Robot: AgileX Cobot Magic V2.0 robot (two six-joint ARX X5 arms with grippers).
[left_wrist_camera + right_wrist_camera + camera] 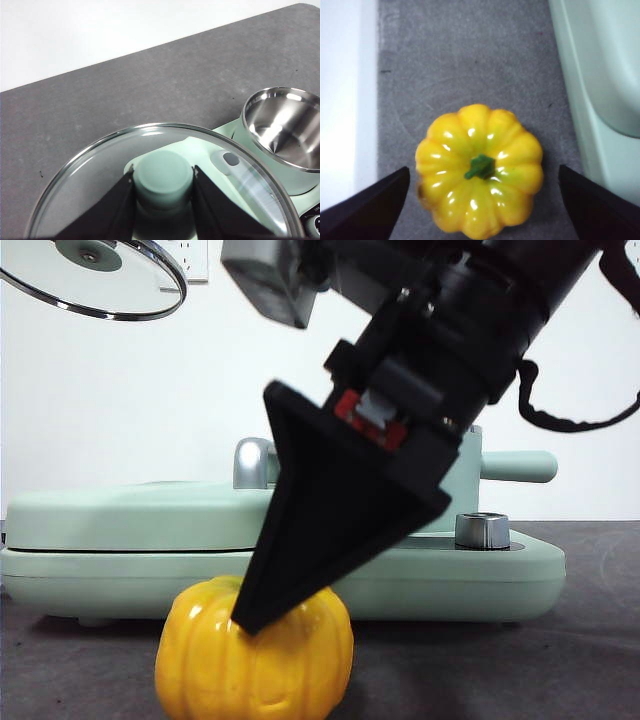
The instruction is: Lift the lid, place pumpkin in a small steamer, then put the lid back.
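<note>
Your left pincer [163,182] is clenched on the mint knob of the lid [90,165], holding it in the air; in the front view the lid [95,278] hangs at about 11 o'clock. The small steamer [282,127] stands uncovered on the mint base appliance [120,530], its steel bowl bare. Your right pincer [482,200] is spread wide, one jaw on each side of the pumpkin [480,170], not touching it. The pumpkin [255,655] sits on the grey counter [470,60], at 6 o'clock of the appliance. Small white lettering shows on the black panel by the dial; no brand can be read anywhere.
</note>
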